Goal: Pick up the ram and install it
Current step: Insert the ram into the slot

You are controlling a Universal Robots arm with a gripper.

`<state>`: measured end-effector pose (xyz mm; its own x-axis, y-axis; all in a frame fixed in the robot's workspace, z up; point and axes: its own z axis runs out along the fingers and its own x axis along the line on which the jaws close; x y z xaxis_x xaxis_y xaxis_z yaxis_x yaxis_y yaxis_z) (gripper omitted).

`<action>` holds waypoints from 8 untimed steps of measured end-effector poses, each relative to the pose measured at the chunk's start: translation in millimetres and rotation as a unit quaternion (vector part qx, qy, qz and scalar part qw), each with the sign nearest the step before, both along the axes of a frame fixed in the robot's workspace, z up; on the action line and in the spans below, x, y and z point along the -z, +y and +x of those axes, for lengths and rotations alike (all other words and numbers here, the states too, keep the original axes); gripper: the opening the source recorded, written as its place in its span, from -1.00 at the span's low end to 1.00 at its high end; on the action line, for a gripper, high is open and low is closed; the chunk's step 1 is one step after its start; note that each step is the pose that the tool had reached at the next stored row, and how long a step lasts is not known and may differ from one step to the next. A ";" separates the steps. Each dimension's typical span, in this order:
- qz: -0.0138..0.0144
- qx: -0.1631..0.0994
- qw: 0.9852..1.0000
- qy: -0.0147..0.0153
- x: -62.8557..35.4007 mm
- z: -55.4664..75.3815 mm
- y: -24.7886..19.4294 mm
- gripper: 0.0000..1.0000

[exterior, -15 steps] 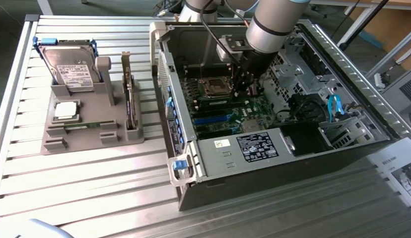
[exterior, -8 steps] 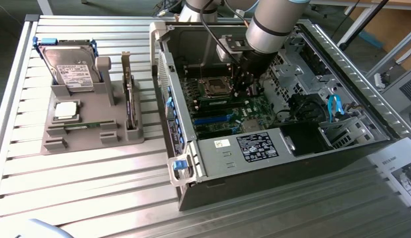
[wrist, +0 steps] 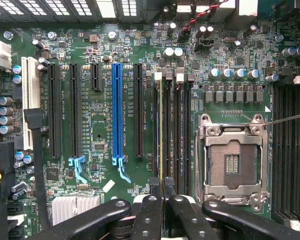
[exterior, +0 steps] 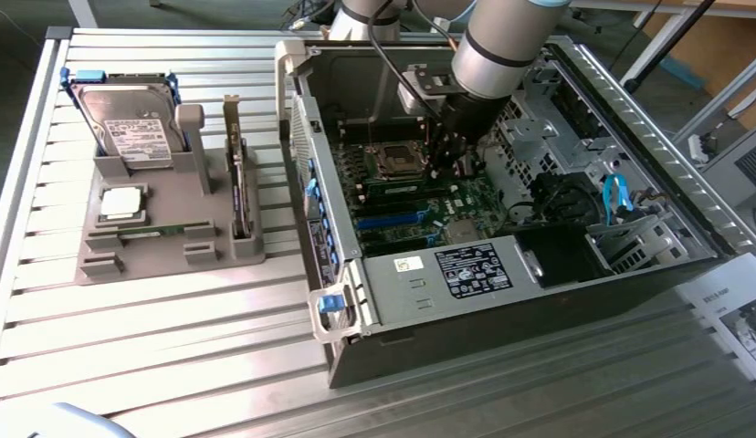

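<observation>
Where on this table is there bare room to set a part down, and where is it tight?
Free: slats of the ribbed metal table near the camera, bordered by the grey parts holder and the open black computer case. Tight: between holder and case, and inside the case around the gripper.

A grey robot arm's dark gripper (exterior: 447, 162) reaches down into an open black metal computer case (exterior: 476, 342), just above its green motherboard (exterior: 461, 203). On the exterior view's left, a grey plastic holder (exterior: 171, 257) carries a silver hard drive (exterior: 134, 128).

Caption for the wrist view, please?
Gripper holds the ram edge-on, lined up with the memory slots beside the empty processor socket.
</observation>
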<state>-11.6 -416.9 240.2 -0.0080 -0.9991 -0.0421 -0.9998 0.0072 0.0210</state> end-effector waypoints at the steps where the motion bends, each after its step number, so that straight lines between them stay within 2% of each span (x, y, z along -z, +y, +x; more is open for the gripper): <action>1: 0.000 0.000 1.000 0.000 0.4 0.0 0.0 -0.76; 8: 0.000 0.000 1.000 0.000 2.1 0.0 0.0 -0.76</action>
<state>-11.5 -416.9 238.1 -0.0080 -0.9991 -0.0423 -0.9998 0.0072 0.0209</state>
